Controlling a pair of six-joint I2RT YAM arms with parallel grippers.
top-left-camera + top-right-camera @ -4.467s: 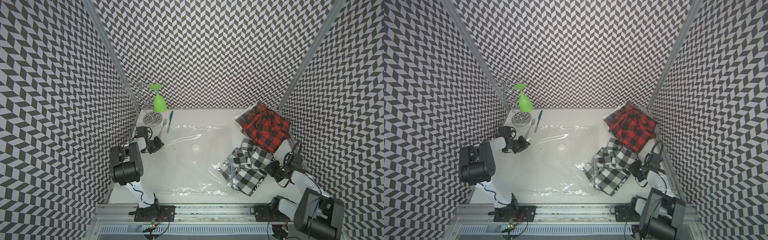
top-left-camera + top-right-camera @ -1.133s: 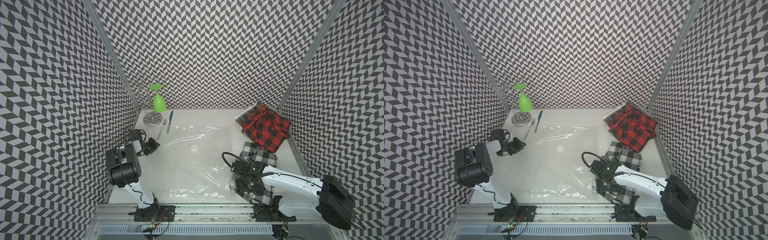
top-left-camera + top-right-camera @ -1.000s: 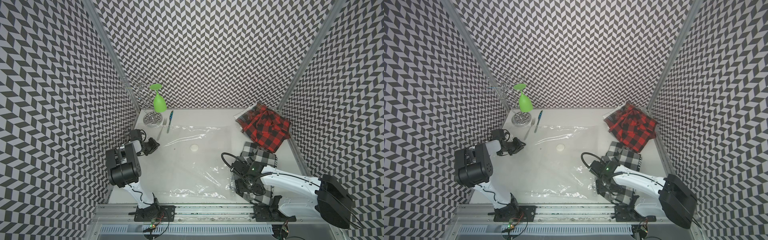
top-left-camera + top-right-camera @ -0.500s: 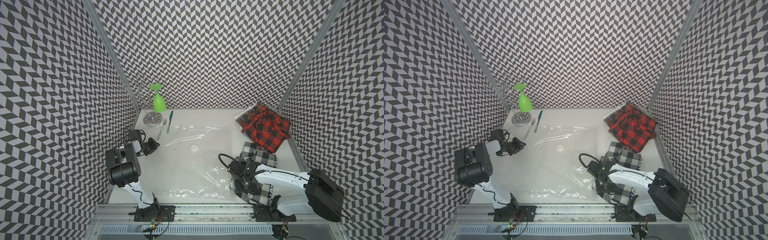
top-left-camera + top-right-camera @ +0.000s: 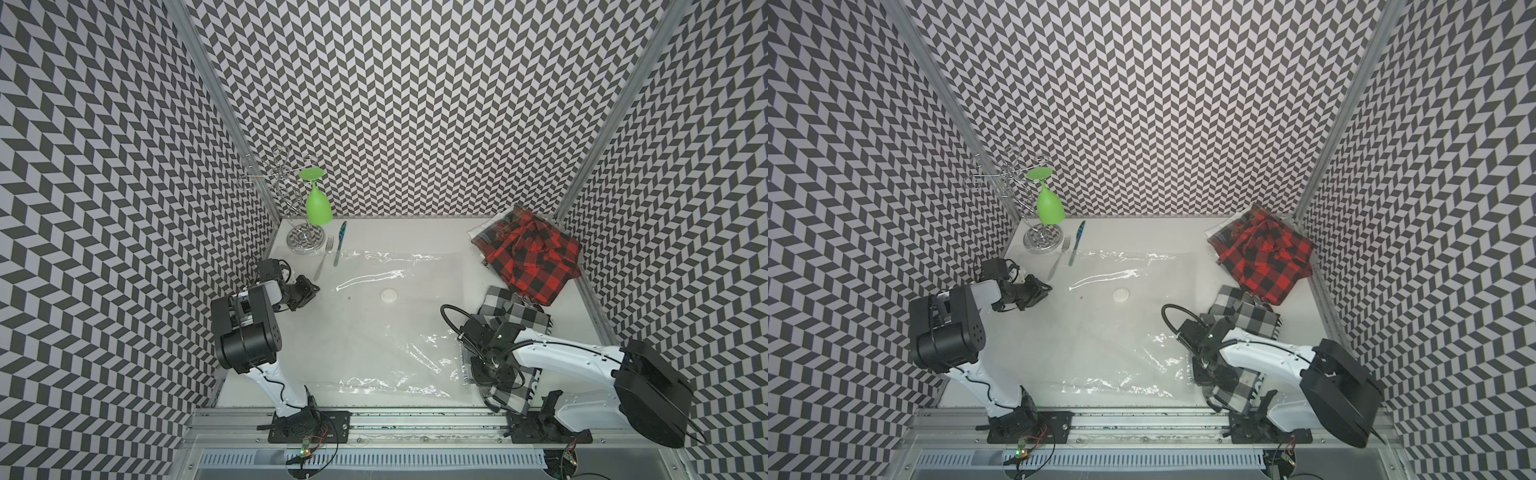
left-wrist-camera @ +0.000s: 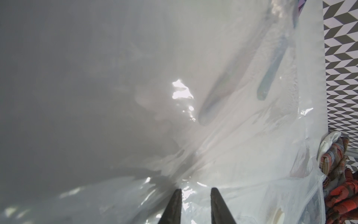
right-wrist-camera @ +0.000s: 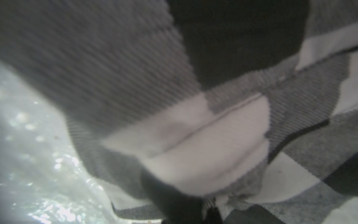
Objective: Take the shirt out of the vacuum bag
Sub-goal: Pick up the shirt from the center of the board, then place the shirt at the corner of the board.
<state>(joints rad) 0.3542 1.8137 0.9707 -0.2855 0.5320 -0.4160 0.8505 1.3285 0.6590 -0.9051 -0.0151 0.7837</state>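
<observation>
The vacuum bag (image 5: 374, 332) lies flat and clear across the table, white valve cap (image 5: 389, 295) up, in both top views (image 5: 1121, 295). The black-and-white checked shirt (image 5: 515, 309) lies at the bag's right edge, where the plastic is crinkled. My right gripper (image 5: 490, 372) points down onto the shirt's front half. In the right wrist view its jaws (image 7: 210, 209) are shut on a bunched fold of the shirt (image 7: 193, 151). My left gripper (image 5: 311, 286) sits at the bag's left edge. Its fingers (image 6: 177, 195) stand narrowly apart with gathered plastic between them.
A red checked shirt (image 5: 532, 259) lies in its own clear bag at the back right corner. A wire rack (image 5: 305, 239) with a hanging green glass (image 5: 318, 205) stands back left. A fork (image 5: 324, 257) and a blue-handled knife (image 5: 338, 245) lie beside it, their near ends under the bag's far edge.
My right arm swung in from the table's right edge over the checked shirt, and its jaws closed on the fabric. The left gripper shifted slightly left, then stayed still.
</observation>
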